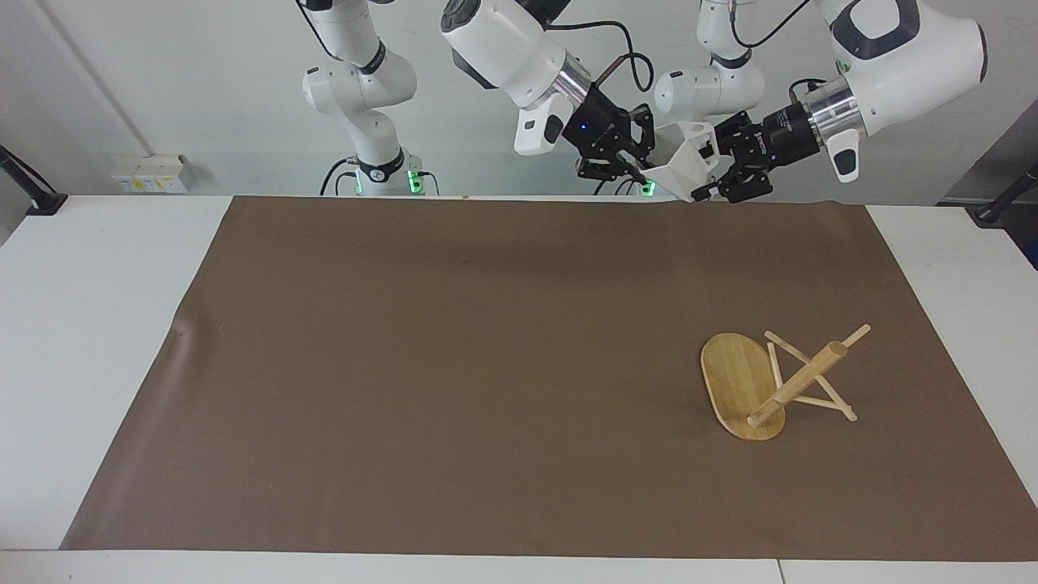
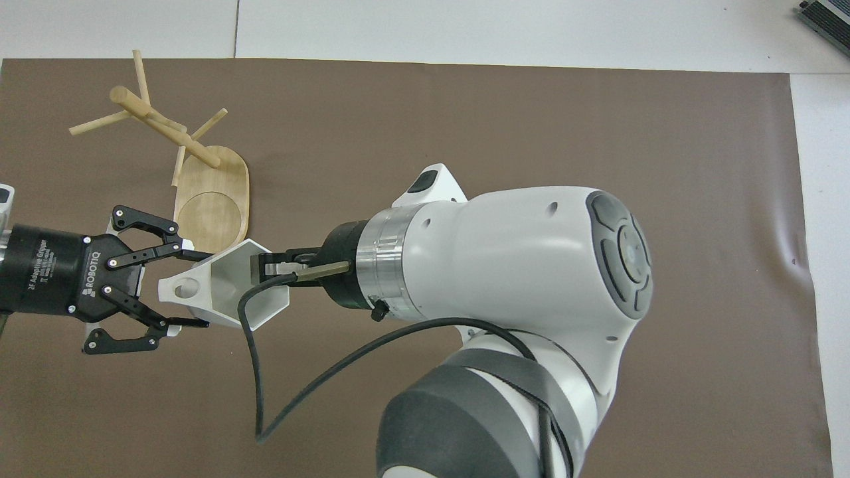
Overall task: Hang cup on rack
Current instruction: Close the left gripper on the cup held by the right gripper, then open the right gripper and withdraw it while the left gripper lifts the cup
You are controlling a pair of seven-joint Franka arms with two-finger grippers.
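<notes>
Your left gripper [image 2: 189, 289] has its fingers [image 2: 196, 254] clamped on the cup [image 2: 229, 292], one on each side of the body at the handle end, with the black links splayed out to either side. The flat tab handle, pierced by its round hole, sticks back between those fingers toward the gripper's palm. Your right gripper [image 2: 265, 265] comes at the cup from the rim end, with one finger [image 2: 261, 266] reaching inside the open mouth against the wall; you cannot tell from either view whether its fingers press the wall or stand loose from it.

The cup itself is small and white, with flat angular facets, a hexagonal rim and a body that tapers toward the base. It hangs in the air between the two grippers, tipped on its side so the mouth faces your right gripper. In the facing view it [image 1: 681, 166] sits well above the edge of the brown mat [image 1: 486, 365] nearest the robots, touching nothing but the fingers.

Out from the fingers, toward the left arm's end of the table [image 1: 81, 324] and farther from the robots, lies the rack [image 1: 778, 381]. It stands upright: the oval bamboo base lies flat on the mat, the thick round post rises up away from it, and the thin pegs branch off, all clear of the mat. It is well apart from both grippers and the cup.
</notes>
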